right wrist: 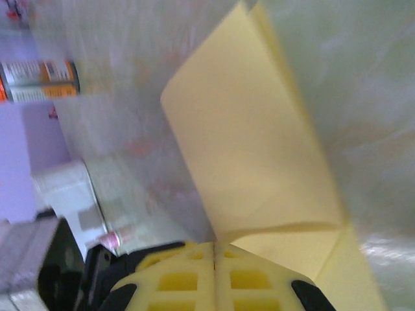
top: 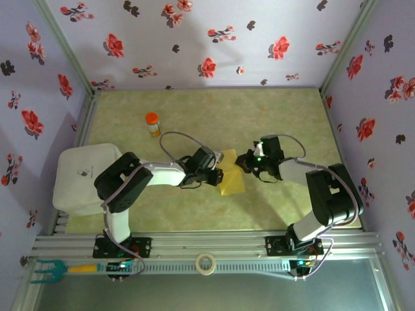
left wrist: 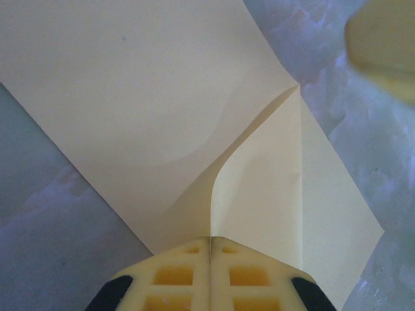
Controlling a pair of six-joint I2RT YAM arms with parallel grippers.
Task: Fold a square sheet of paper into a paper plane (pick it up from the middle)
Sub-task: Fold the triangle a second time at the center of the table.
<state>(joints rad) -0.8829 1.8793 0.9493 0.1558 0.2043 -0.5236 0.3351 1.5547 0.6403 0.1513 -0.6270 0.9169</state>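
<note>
As the square sheet of paper (top: 233, 181) lies partly folded to the near right of the orange-capped bottle (top: 152, 123), well apart from it, we record only the left gripper clamped on it. The left gripper (top: 219, 176) holds the bottle-side edge and the right gripper (top: 244, 162) nothing. We judge both equally near.

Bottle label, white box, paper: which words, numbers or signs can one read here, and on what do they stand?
On the bottle: a label with print, too blurred to read.
On the white box: one small dark mark, too small to read.
On the square sheet of paper: nothing printed.
No text is clear enough to quote.
</note>
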